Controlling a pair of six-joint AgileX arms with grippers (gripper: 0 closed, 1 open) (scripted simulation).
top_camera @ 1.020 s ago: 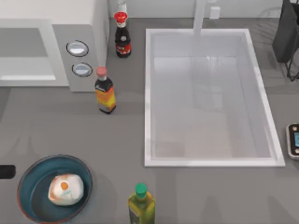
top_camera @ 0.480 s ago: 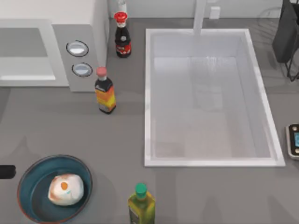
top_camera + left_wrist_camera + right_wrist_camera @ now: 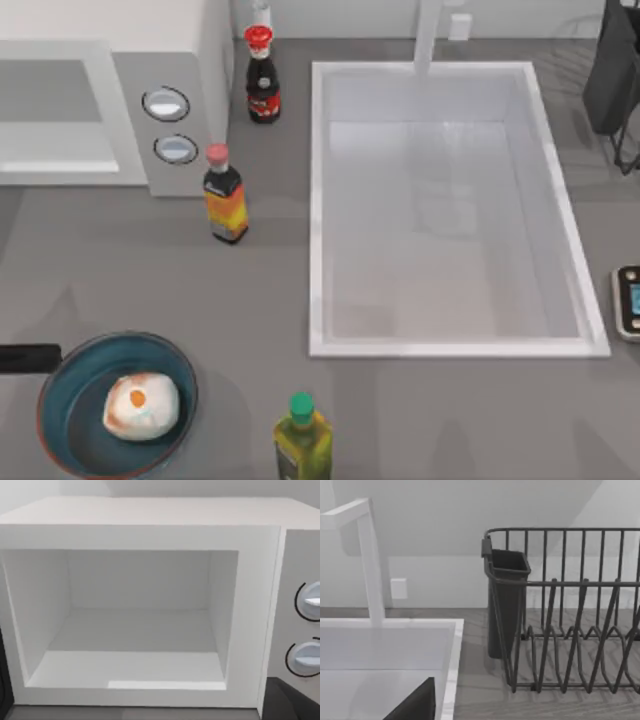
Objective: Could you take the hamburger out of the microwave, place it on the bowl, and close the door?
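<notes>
The hamburger point(image 3: 141, 406) lies inside the dark teal bowl point(image 3: 75, 385) at the table's front left. My left gripper point(image 3: 45, 357) reaches in from the left edge, just above the bowl's rim and clear of the hamburger. It is open, with one dark finger point(image 3: 292, 702) at a corner of the left wrist view. The microwave point(image 3: 165, 70) stands at the back left. Its white cavity point(image 3: 135, 630) is open and bare, and two silver knobs point(image 3: 166, 103) sit on its panel. The door is out of view. My right gripper point(image 3: 415, 705) is out of the top view, facing the sink's back right corner.
A white sink basin point(image 3: 320, 200) fills the middle and right. Two sauce bottles point(image 3: 224, 195) point(image 3: 262, 75) stand between the microwave and the sink, and a green-capped oil bottle point(image 3: 302, 440) at the front. A dark dish rack point(image 3: 570, 620) is at the back right and a small scale point(image 3: 628, 300) at the right edge.
My left gripper has slid rightward from the table's left edge and now reaches the bowl's upper rim. The hamburger and bowl have not moved.
</notes>
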